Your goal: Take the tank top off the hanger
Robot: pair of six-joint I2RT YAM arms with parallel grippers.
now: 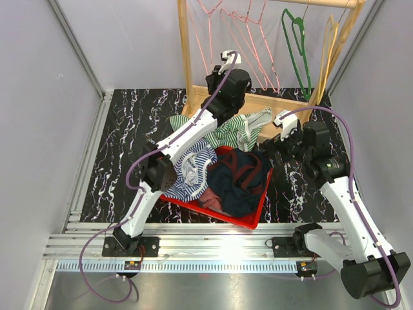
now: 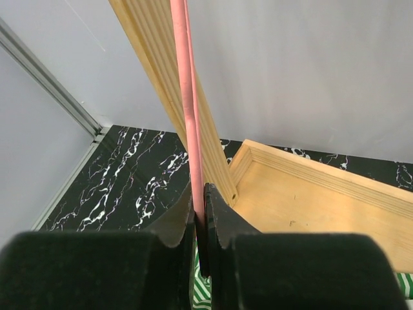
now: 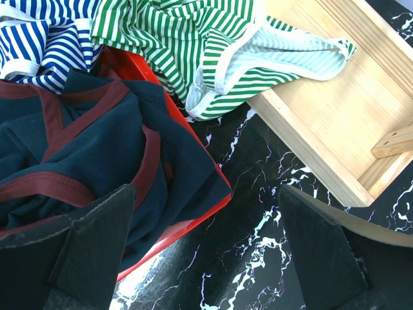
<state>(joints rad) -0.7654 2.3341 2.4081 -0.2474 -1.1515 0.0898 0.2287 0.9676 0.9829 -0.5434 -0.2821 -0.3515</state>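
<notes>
Top view: left gripper point(image 1: 226, 74) is up at the wooden rack point(image 1: 184, 58). The green-striped tank top point(image 1: 242, 129) lies slumped across the rack's base and the red bin point(image 1: 255, 218) rim, seemingly already free.

Left wrist: jaws pinched almost shut on a pink hanger point(image 2: 188, 97), likely to steady it.

Right wrist: right gripper point(image 3: 206, 190) is spread wide and empty, raised beside the bin near the tank top, probably placed to take the cloth.

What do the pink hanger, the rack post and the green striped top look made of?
The pink hanger is a thin, smooth, matte strip: probably coated wire or plastic. The rack post looks like bare pale wood, with grooves and grain. The green striped top is soft knit fabric, crumpled in folds, with white bound edges.
</notes>
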